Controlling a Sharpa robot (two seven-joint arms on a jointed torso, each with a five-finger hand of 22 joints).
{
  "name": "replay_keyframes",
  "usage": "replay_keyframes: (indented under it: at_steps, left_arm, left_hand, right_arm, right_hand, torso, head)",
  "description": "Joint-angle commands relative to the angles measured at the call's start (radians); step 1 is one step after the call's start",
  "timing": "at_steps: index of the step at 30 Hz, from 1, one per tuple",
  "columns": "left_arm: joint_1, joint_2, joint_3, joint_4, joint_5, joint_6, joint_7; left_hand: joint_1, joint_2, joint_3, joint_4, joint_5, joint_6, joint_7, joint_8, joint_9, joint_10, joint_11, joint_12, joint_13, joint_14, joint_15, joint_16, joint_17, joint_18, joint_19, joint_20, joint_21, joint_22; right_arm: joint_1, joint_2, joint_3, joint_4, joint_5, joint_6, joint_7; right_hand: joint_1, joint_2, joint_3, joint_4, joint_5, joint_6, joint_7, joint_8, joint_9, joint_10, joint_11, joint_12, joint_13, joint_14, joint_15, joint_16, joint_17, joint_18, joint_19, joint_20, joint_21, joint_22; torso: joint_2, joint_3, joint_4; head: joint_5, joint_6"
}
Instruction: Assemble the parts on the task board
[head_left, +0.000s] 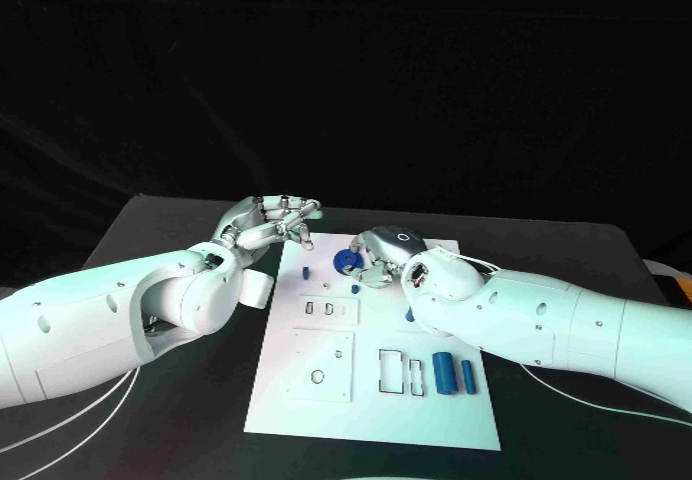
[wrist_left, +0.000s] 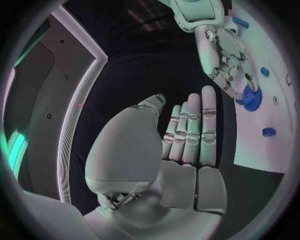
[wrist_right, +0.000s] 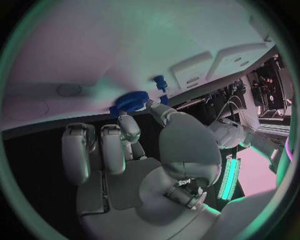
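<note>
On the black tabletop (head_left: 173, 225), the white task board (head_left: 375, 400) lies lengthwise before the robot, its far end reaching between the two silver hands. In the head view the right hand (head_left: 378, 255) rests at the board's far end with its fingers around a blue gear (head_left: 348, 262), while the left hand (head_left: 271, 225) hovers just off the board's far left corner, fingers gathered and bent, nothing visibly between them. Two blue cylinders (head_left: 454, 373) lie side by side near the board's near right part, next to rectangular cut-outs, and a small blue peg (head_left: 307, 270) stands just left of the gear.

The right wrist view closes in on what the head view leaves small: fingertips (wrist_right: 129, 127) touch the toothed rim of the gear (wrist_right: 130, 102), which sits against the board's surface (wrist_right: 125, 45), with another small blue part (wrist_right: 161, 82) standing just beside it. Whether the gear is seated or merely pressed there cannot be told.

The left wrist view shows the left hand (wrist_left: 181, 150) partly open, its fingers bent and together, holding nothing; beyond it the right hand (wrist_left: 228, 62) bends over the gear (wrist_left: 251, 98) on the board (wrist_left: 275, 150), with further small blue parts (wrist_left: 269, 132) near the board's edge.
</note>
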Motion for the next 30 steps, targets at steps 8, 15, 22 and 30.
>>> replay_keyframes:
  at_steps: [8, 15, 22, 30]
  left_arm:
    - [0.001, 0.0, 0.001, 0.002, 0.002, 0.01, 0.004]
    - [0.001, 0.0, 0.001, -0.001, 0.002, 0.011, 0.006]
    - [0.001, 0.002, 0.001, -0.016, 0.002, 0.021, 0.012]
    - [0.0, 0.01, -0.001, -0.046, 0.002, 0.059, 0.022]
  left_hand:
    - [-0.003, 0.01, -0.001, -0.004, -0.005, -0.004, 0.0, 0.005, 0.001, -0.009, 0.001, 0.007, 0.001, -0.007, -0.003, 0.007, -0.001, 0.005, -0.007, 0.002, 0.004, 0.001]
    - [-0.003, 0.01, -0.001, -0.004, -0.005, -0.004, 0.0, 0.005, 0.001, -0.009, 0.001, 0.007, 0.001, -0.007, -0.003, 0.007, -0.001, 0.005, -0.007, 0.002, 0.004, 0.001]
    - [-0.004, 0.009, -0.002, -0.003, -0.005, -0.004, -0.001, 0.008, 0.003, -0.01, 0.002, 0.015, 0.002, -0.027, 0.0, -0.005, -0.009, 0.004, -0.029, 0.006, 0.0, 0.0]
    - [0.003, 0.011, 0.003, -0.002, -0.005, 0.003, -0.004, 0.018, 0.01, 0.01, 0.002, 0.05, 0.004, -0.089, 0.013, -0.155, -0.097, 0.005, -0.133, 0.025, -0.121, -0.072]
  right_arm:
    - [0.0, -0.005, -0.001, 0.0, 0.034, 0.046, 0.009]
    - [0.003, -0.032, 0.0, 0.023, 0.051, -0.002, 0.022]
    - [0.029, -0.118, 0.004, 0.088, 0.261, -0.135, 0.163]
    - [0.069, -0.26, 0.007, 0.152, 0.713, -0.022, 0.432]
  right_hand:
    - [-0.007, 0.002, 0.007, 0.003, 0.011, 0.01, 0.002, -0.008, -0.002, 0.002, 0.002, 0.0, 0.004, 0.054, 0.007, -0.002, 0.014, -0.014, 0.007, 0.007, -0.003, 0.142]
    - [0.001, 0.006, 0.015, -0.003, 0.019, 0.016, 0.002, -0.009, -0.002, 0.006, 0.002, 0.004, 0.01, 0.055, 0.007, -0.001, 0.017, -0.015, 0.01, 0.007, 0.001, 0.146]
    - [0.049, 0.006, 0.045, -0.045, 0.042, 0.016, 0.0, -0.023, -0.009, 0.0, -0.001, -0.002, 0.002, 0.046, 0.004, -0.018, -0.019, -0.007, -0.01, 0.006, -0.025, 0.122]
    - [0.217, 0.009, 0.094, -0.171, 0.016, 0.071, -0.028, -0.017, -0.017, -0.055, -0.03, -0.089, -0.098, 0.018, -0.021, -0.082, -0.119, 0.016, -0.07, -0.017, -0.108, 0.051]
  torso:
    - [0.0, 0.0, 0.0011]
    - [-0.002, 0.0002, 0.0003]
    - [-0.007, 0.001, -0.0049]
    - [-0.02, 0.0062, -0.0148]
  head:
    - [-0.004, 0.0]
    - [-0.005, 0.001]
    - [-0.01, 0.01]
    - [-0.012, 0.013]
